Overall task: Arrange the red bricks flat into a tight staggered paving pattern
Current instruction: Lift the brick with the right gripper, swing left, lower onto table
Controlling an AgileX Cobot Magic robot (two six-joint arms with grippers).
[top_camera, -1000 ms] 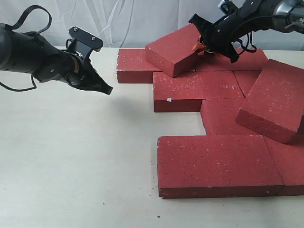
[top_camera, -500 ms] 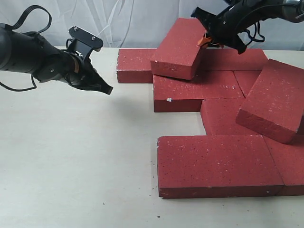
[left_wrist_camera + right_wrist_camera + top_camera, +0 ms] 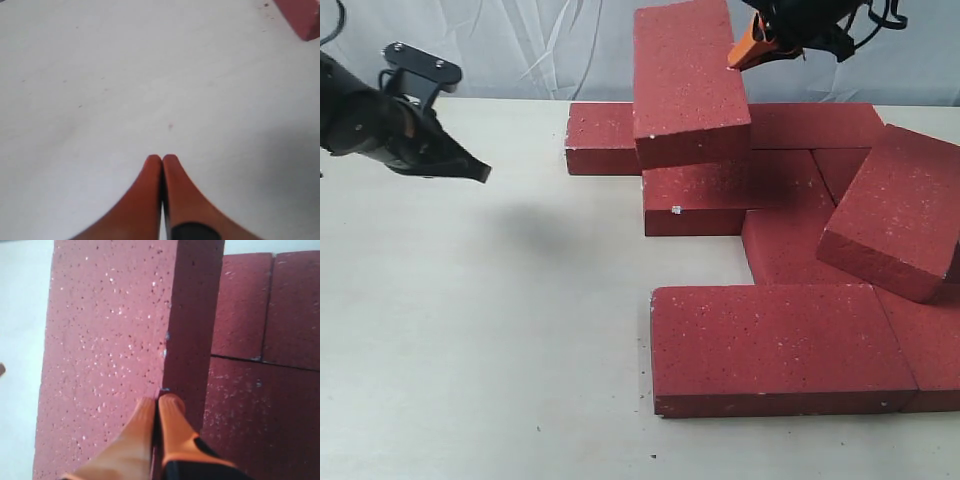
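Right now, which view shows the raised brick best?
Exterior: nearly the whole raised brick, tilted above the flat ones. Right wrist shows only its face and edge, close up. Left wrist: only a brick corner; which brick, unclear.

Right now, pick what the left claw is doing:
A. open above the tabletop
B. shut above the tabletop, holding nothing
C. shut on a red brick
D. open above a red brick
B: the left claw has its two fingers pressed together over the table, with nothing between them.
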